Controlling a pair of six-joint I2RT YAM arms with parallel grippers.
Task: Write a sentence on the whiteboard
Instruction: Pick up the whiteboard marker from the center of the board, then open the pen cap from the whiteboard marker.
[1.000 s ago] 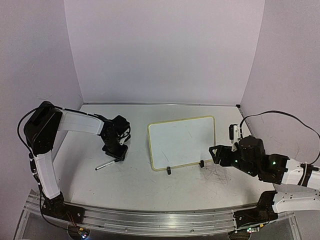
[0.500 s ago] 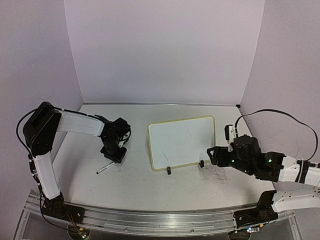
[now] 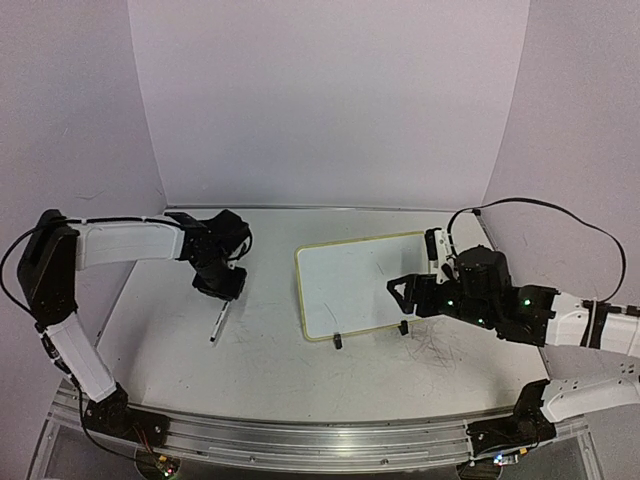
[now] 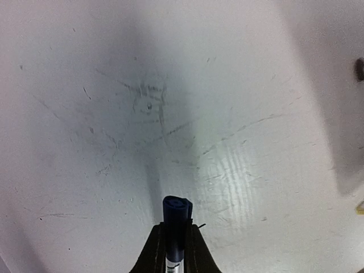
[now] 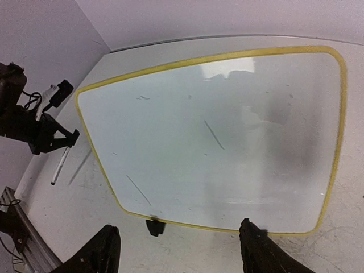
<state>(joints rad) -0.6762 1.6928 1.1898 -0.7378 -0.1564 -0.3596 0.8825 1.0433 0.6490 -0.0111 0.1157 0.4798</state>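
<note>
At centre of the top view the whiteboard (image 3: 350, 280) sits on the surface (image 3: 270, 370), bearing only a few short strokes. Right jaws hang spread over its lower right; well left, left jaws pinch a marker (image 4: 175, 227).

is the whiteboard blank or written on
Essentially blank: the whiteboard carries only a few short stray strokes in the right wrist view, no sentence.

Two white-shelled arms with black joint housings are sharing the frame. The left arm (image 3: 130, 243) is wearing a thin black cable (image 3: 110, 220) along its upper link. The right arm (image 3: 575, 325) is glowing with small green lights (image 3: 520, 297) on its dark wrist and trailing a looping black cord (image 3: 520, 204). Black jaws are tipping each arm.
</note>
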